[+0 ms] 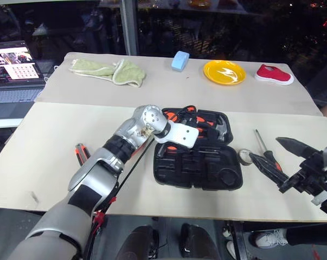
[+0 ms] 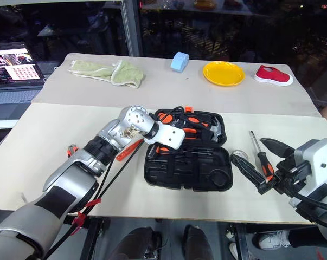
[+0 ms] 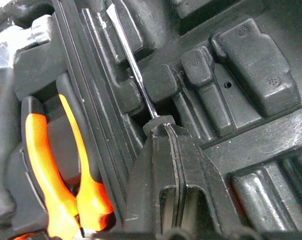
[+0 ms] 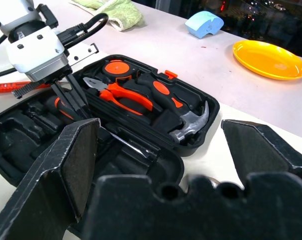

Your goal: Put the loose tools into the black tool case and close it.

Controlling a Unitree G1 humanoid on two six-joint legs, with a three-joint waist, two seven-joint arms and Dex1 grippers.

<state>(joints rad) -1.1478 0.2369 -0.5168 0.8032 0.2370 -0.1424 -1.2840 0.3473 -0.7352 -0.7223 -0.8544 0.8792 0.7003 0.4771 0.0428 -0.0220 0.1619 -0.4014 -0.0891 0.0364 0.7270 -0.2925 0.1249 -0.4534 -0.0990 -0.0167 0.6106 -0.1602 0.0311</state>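
On the near tan table the black hinged plastic tool case (image 1: pixel 198 157) lies open flat, its far half holding orange-handled pliers (image 4: pixel 121 93) and a steel-headed hammer (image 4: pixel 190 122). Over the case's near half, the left gripper (image 3: pixel 163 131) points down with its black fingers pressed together, holding nothing, by a black-and-orange-handled screwdriver (image 3: pixel 133 70) — the steel shaft runs along a moulded slot. At about three o'clock from the case, a second black-and-orange-handled screwdriver (image 2: pixel 262 154) lies on the table, with a small tape roll (image 1: pixel 244 156) between it and the case. At nine o'clock, an orange-black utility knife (image 1: pixel 81 153) rests beside the left arm, and a slim orange tester screwdriver (image 4: pixel 5 87) lies just beyond the case's edge. The right gripper (image 1: pixel 280 162) hovers at three o'clock — fingers spread wide, holding nothing.
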